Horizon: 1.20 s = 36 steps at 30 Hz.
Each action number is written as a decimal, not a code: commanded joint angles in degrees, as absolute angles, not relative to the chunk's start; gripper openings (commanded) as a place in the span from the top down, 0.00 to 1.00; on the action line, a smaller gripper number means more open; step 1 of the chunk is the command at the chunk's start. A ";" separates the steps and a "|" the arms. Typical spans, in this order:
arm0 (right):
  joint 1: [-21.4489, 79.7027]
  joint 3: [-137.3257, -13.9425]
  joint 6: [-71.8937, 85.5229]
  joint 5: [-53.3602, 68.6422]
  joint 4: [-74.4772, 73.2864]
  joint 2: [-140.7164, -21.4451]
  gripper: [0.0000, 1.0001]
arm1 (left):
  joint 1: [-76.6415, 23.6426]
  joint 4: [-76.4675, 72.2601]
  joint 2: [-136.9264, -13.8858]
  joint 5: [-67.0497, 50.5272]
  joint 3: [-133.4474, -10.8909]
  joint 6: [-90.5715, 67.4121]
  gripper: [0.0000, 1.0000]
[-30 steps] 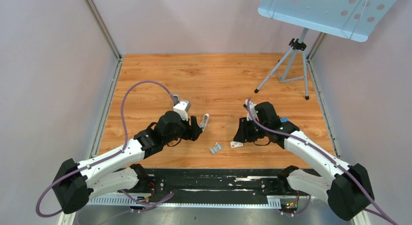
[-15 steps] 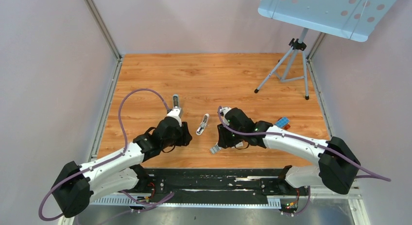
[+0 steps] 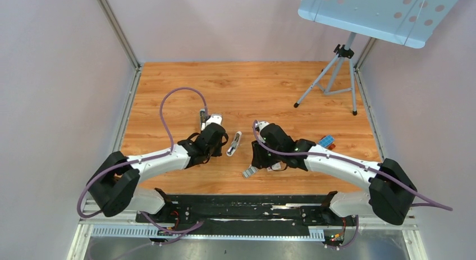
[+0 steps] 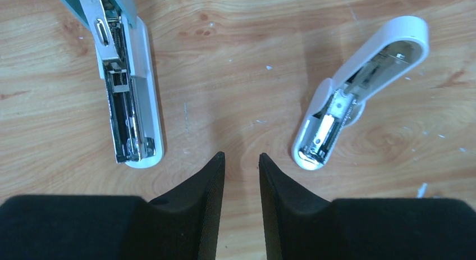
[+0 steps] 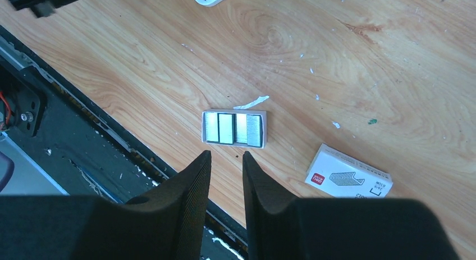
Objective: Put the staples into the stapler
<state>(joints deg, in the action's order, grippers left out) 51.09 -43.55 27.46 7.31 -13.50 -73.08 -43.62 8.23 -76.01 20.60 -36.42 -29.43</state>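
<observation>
the stapler (image 3: 234,143) lies open on the wooden tabletop (image 3: 252,86), between the two arms. in the top view its long axis runs from 7 o'clock to 1 o'clock. in the left wrist view its rounded white end points to 2 o'clock and its silver inner channel faces up. the staples (image 5: 233,128) are grey ribbed strips side by side in a small white tray, at 5 o'clock from the stapler and near the table's front edge.

the left gripper (image 4: 241,159) is released: its fingers are a narrow gap apart over bare wood and hold nothing. the right gripper (image 5: 224,154) is also slightly parted and empty, with the staples just beyond its tips at 12 o'clock.

pale walls with metal corner posts close in the table.

a teal-and-white stapler (image 4: 126,86) lies open at 10 o'clock from the left gripper, its long axis near 12 to 6. a white box with a red mark (image 5: 348,178) lies at 4 o'clock from the staples. a white scrap (image 5: 251,102) touches the tray's far edge. a tripod (image 3: 337,80) carrying a perforated pale-blue panel (image 3: 381,13) stands at the far right. a small blue-and-red item (image 3: 325,141) lies beside the right arm.
</observation>
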 commanded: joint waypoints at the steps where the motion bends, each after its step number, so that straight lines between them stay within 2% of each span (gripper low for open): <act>1: 51.59 -43.75 28.31 6.04 -14.46 -70.58 0.69 | -43.19 5.86 -79.92 24.76 -38.27 -28.52 0.69; 19: 51.11 -41.92 27.83 4.48 -15.55 -66.20 0.69 | -43.24 0.55 -87.63 11.47 -38.64 -29.74 0.70; 36: 50.98 -41.26 27.93 6.32 -14.64 -68.42 0.68 | -43.24 -5.31 -84.88 5.93 -34.25 -33.53 0.70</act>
